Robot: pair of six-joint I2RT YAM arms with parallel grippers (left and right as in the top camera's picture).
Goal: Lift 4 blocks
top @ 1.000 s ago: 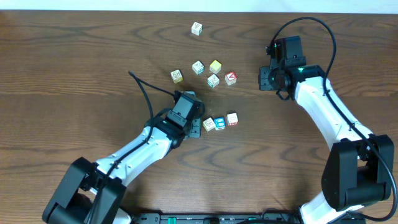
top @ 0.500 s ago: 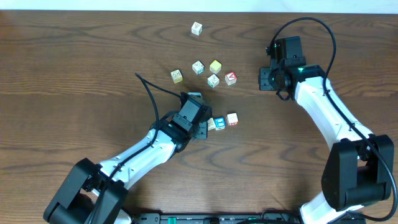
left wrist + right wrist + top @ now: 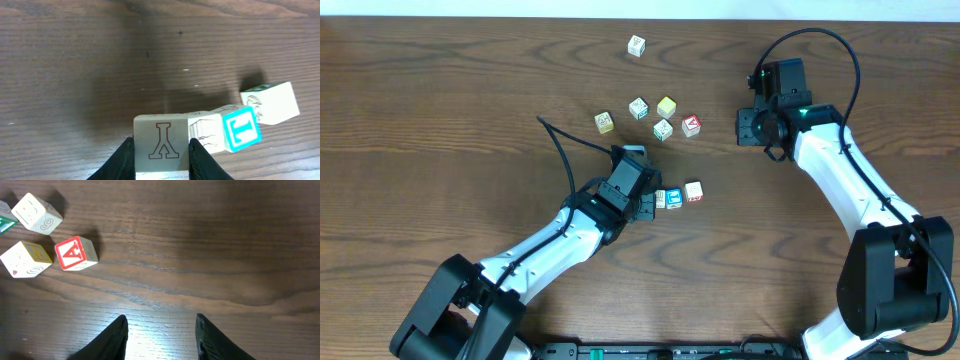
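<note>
My left gripper [image 3: 161,148] is shut on a cream block [image 3: 161,141] whose face shows a red-outlined "Y". In the overhead view the left gripper [image 3: 645,203] hides that block. Right beside it lies a row of blocks: a cream one [image 3: 205,131] touching the held block, a blue "T" block [image 3: 241,131] [image 3: 673,197] and another cream one [image 3: 270,102] [image 3: 693,191]. My right gripper [image 3: 161,332] [image 3: 755,125] hangs open over bare wood, away from every block.
A loose cluster of cubes lies mid-table: a red "A" cube [image 3: 75,253] [image 3: 691,125], a yellow-faced cube [image 3: 25,259] [image 3: 666,106], and cream ones [image 3: 638,108] [image 3: 663,129] [image 3: 604,122]. A lone cube [image 3: 636,45] sits near the far edge. A black cable [image 3: 560,150] trails behind the left arm.
The left gripper has shifted right, up against the row of blocks, then stayed put. The right arm has not moved.
</note>
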